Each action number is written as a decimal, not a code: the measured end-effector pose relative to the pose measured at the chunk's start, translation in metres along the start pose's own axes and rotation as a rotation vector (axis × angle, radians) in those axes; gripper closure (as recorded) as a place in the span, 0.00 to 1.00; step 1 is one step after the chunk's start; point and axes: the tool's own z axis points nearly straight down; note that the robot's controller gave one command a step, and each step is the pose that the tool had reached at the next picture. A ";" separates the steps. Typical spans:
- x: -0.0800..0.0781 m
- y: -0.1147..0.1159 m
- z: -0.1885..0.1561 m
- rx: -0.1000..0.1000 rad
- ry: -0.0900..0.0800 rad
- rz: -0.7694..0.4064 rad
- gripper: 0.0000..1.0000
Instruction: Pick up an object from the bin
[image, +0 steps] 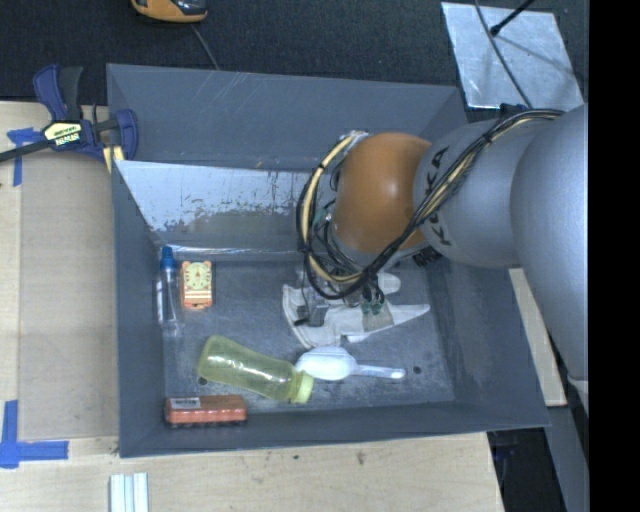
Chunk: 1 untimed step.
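Claw (316, 310), grip impossible to tell under its orange wrist cover (375, 195), sits mid-bin against a flat white pointed piece (395, 316) at three o'clock; white plastic spoon (345, 367) at five o'clock.

Beyond the far wall of the grey metal bin (290, 100) lies a matt black surface (300, 35). At far right a crinkled silvery sheet (500, 60) rests on it, crossed by thin black rods (512, 17). Far left sits a rounded orange-and-black object (170, 8), with a thin dark cord (207, 47) running nearer from it.
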 end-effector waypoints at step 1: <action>0.027 -0.002 -0.109 0.001 0.001 -0.006 1.00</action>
